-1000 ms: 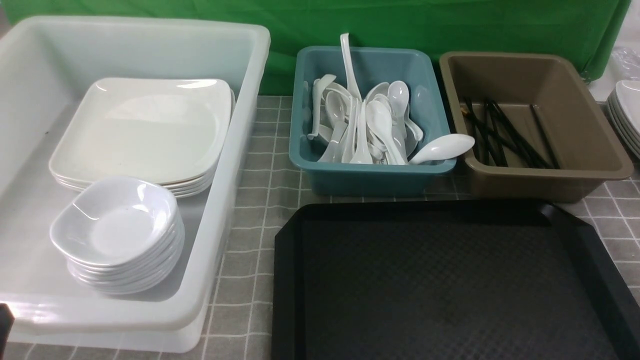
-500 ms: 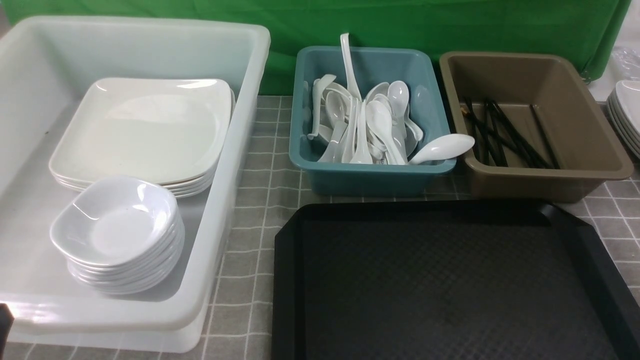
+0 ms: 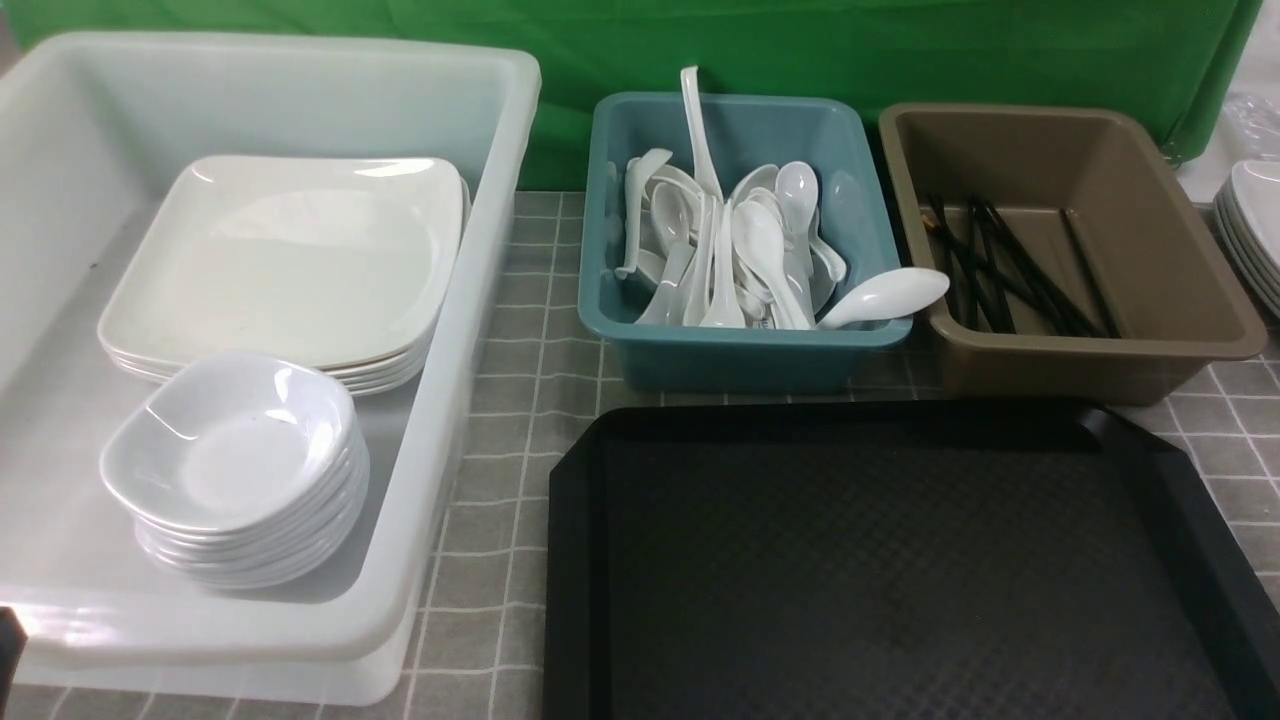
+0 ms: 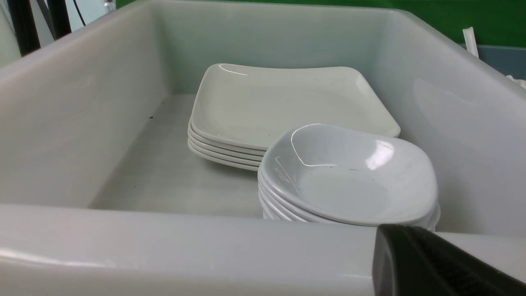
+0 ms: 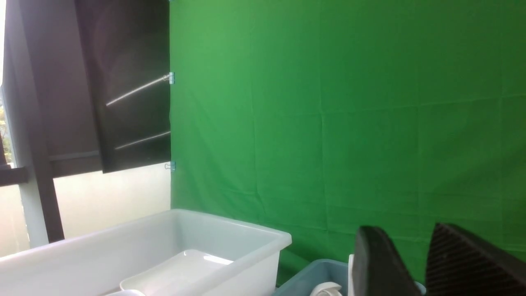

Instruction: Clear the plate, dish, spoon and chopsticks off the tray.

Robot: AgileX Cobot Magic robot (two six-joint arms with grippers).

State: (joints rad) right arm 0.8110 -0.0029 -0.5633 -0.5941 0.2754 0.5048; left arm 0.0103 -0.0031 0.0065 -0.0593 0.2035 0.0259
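The tray [image 3: 900, 560] lies bare. Left of it, a white tub [image 3: 470, 330] holds the plate [image 3: 290, 260] stack and dish [image 3: 230, 440] stack; beyond it, the spoon [image 3: 880, 297] rests on the teal bin [image 3: 740, 350] rim — chopsticks [image 3: 1010, 265] lie in the brown bin [image 3: 1180, 270]. The left gripper [image 4: 431, 263] is closed and empty; the right gripper [image 5: 423, 263] stands slightly parted, empty.

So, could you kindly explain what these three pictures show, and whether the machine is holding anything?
It is a two-armed robot clearing tableware. The wide picture looks forward from between its arms; the other two come from cameras on its wrists. The black tray is already bare. A white tub holds stacked plates and small dishes; a teal bin holds spoons; a brown bin holds chopsticks. The left claw is shut just outside the tub's near wall. The right claw is raised, jaws slightly apart. Neither holds anything.
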